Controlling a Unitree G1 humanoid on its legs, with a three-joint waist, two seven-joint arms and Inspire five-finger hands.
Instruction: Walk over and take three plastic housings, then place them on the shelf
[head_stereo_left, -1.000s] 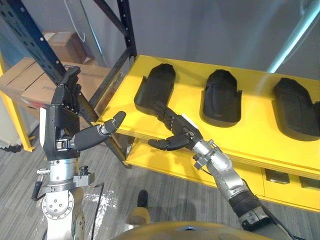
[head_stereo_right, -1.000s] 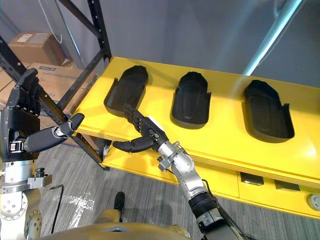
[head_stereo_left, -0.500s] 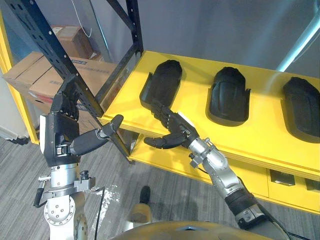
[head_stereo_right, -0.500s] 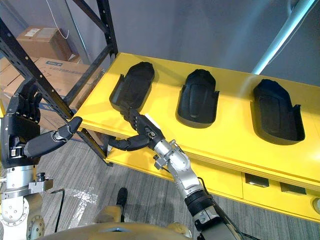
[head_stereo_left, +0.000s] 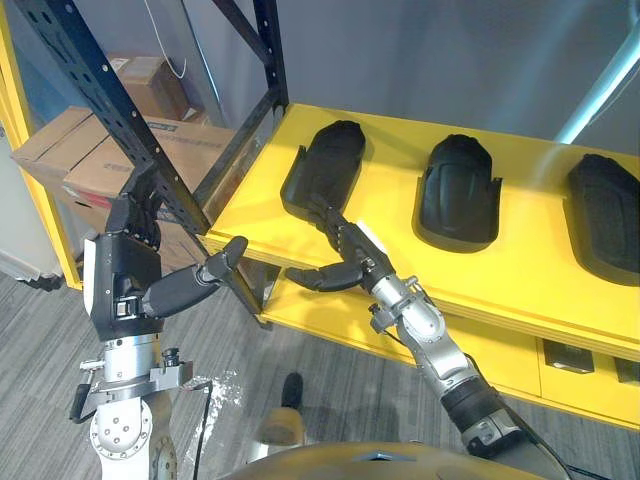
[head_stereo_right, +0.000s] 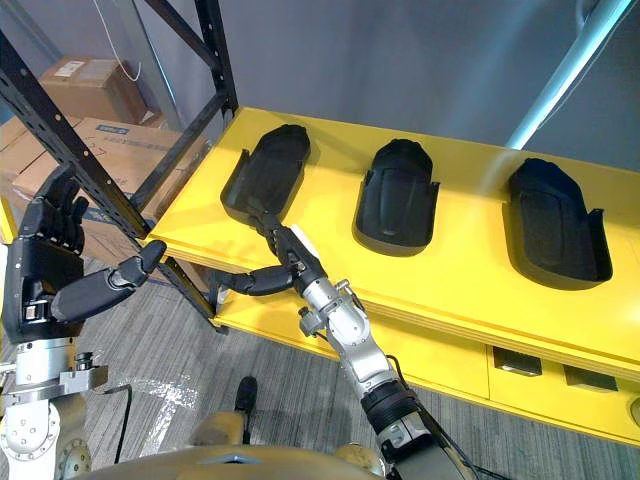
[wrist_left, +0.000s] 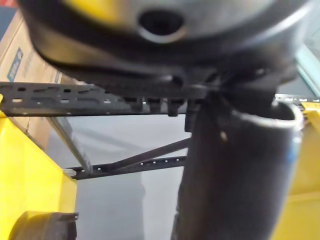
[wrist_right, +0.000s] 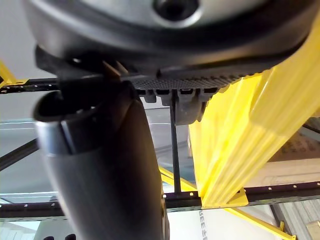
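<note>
Three black housings (head_stereo_left: 457, 192) lie in a row on the yellow shelf (head_stereo_left: 520, 262), across the upper frame. The right hand (head_stereo_left: 352, 257), fingers straight, touches the leftmost housing (head_stereo_left: 322, 170)'s near end. The left hand (head_stereo_left: 128, 282) hangs open at lower left. Placing looks finished, so next the right hand should pull clear without dragging the housing.

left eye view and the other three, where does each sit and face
Left eye view: on the head, looking down at yellow shelf board with three black plastic housings; left hand and right hand show, both open.
Right eye view: beside it, same scene and hands.
Left wrist view: on that wrist, along the left hand's thumb, toward black steel rack beams.
Right wrist view: on that wrist, along the right hand's thumb, toward shelf board's edge.
Both wrist views share rack beams.
</note>
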